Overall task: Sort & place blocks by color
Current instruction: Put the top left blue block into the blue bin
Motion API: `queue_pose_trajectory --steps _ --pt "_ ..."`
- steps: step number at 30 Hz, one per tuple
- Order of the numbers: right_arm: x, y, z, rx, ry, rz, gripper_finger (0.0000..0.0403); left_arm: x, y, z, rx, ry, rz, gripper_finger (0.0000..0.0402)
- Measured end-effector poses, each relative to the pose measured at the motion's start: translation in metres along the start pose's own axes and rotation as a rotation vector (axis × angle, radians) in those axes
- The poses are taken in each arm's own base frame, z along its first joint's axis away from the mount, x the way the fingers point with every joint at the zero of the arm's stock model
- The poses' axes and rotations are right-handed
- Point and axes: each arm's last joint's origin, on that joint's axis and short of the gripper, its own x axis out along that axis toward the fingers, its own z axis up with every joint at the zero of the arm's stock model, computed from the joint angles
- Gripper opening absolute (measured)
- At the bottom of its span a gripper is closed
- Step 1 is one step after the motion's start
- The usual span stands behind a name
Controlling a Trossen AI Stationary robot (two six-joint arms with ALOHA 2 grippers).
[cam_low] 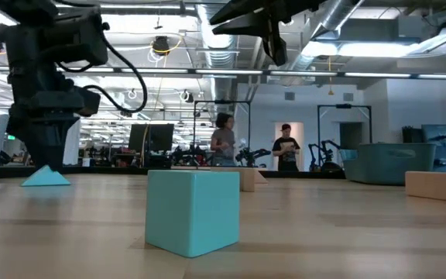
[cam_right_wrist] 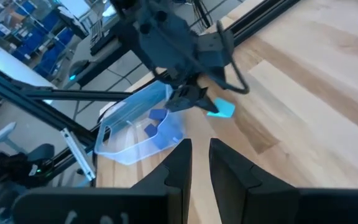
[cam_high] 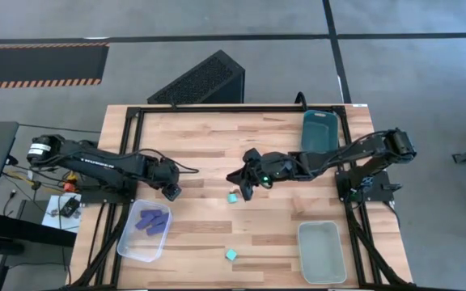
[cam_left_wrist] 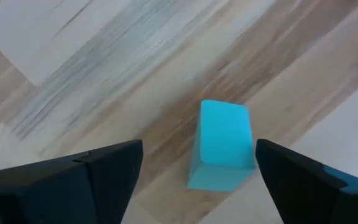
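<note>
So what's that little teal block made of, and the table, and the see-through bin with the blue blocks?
The teal block looks like painted wood or plastic: smooth, even colour, no grain showing, so I can't tell which. The table looks like wood, with pale planks and streaky grain. The bin looks like clear plastic, since the blue blocks show through its thin walls.

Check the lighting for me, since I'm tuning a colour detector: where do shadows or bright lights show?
Low view: bright ceiling strip lights behind, and the front teal cube throws a soft shadow on the table. Left wrist view: the teal block between the open left gripper fingers has one darker, shaded face. High view: even light, faint shadows.
</note>
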Motion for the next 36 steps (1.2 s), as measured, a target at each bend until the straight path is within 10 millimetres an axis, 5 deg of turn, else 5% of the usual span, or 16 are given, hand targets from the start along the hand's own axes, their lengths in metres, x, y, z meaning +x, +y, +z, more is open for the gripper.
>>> queue_pose_trajectory --steps 8,22,30,36 --pt "-0.002 0.008 -0.006 0.014 -0.017 -0.016 0.0079 0.008 -0.001 0.000 0.049 -0.047 -0.061 0.0255" --pt "-0.007 0.027 -0.019 0.289 -0.093 -0.036 0.0079 0.017 0.004 -0.006 0.168 -0.039 -0.067 0.0105" --pt "-0.016 0.037 -0.032 0.313 -0.247 -0.185 0.0079 0.003 -0.018 0.011 0.290 -0.163 -0.236 0.0113" --pt "-0.023 0.027 -0.017 0.271 -0.253 -0.225 0.0084 -0.023 -0.041 0.030 0.428 -0.287 -0.370 0.0119"
